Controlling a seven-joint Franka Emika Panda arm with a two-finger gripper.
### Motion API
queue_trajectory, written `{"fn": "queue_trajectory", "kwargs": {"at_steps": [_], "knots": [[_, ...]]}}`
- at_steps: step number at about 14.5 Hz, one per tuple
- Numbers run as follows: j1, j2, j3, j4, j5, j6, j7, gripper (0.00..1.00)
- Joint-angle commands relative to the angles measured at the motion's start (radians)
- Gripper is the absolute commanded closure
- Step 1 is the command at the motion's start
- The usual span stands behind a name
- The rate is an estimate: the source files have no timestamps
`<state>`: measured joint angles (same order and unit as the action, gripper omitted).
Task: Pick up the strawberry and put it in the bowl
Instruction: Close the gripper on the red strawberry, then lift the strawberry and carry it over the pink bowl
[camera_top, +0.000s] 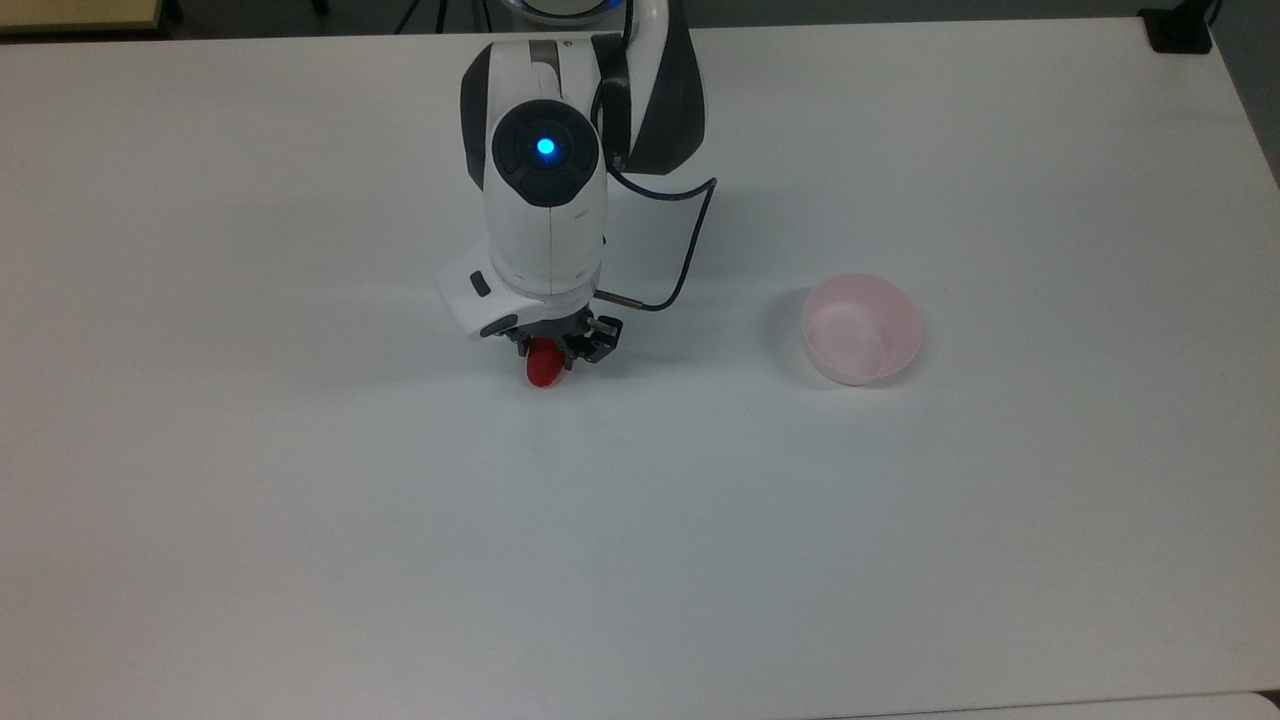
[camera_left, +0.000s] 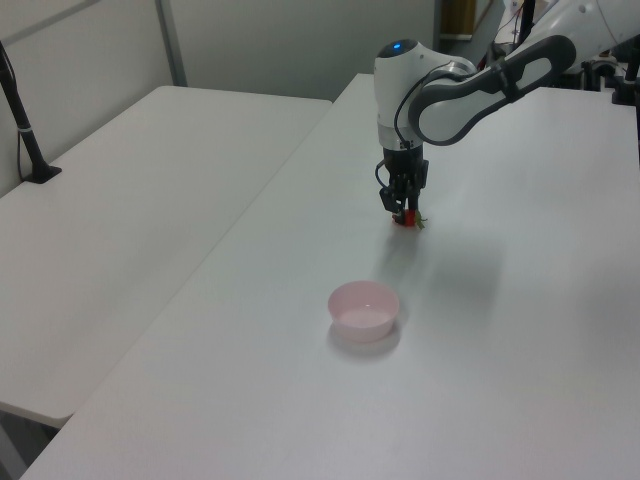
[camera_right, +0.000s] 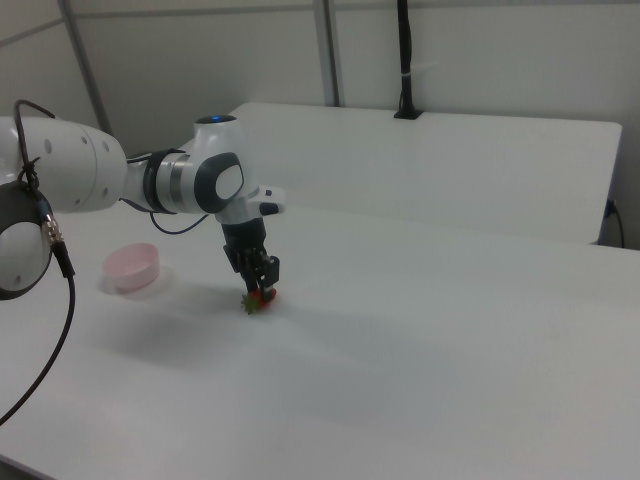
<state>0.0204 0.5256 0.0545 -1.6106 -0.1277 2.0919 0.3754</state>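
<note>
We see a wide white counter (camera_top: 300, 500) under the white arm (camera_top: 545, 230), whose blue light glows on top. No brand, label or writing is readable on anything. Well apart, toward the top view's right, the pink bowl (camera_top: 861, 329) sits empty. The end effector (camera_top: 552, 352) is down at the counter, its fingers straddling the strawberry (camera_top: 541, 368), which lies on the counter; whether they are pinching it yet, we cannot tell.

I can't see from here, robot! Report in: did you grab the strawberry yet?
Gripper down at the strawberry, fingers either side. Strawberry on the table, not lifted. Bowl empty, path across clear.
</note>
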Motion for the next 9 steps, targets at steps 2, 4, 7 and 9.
{"fn": "queue_trajectory", "kwargs": {"at_steps": [2,4,7,9], "knots": [[0.029,-0.009,-0.002,0.001,-0.016,0.014,0.014,0.69],[0.038,-0.036,0.002,0.003,-0.015,0.01,0.013,0.69],[0.084,-0.088,0.043,0.021,-0.01,-0.013,0.022,0.69],[0.127,-0.09,0.068,0.076,-0.001,-0.09,0.026,0.69]]}}
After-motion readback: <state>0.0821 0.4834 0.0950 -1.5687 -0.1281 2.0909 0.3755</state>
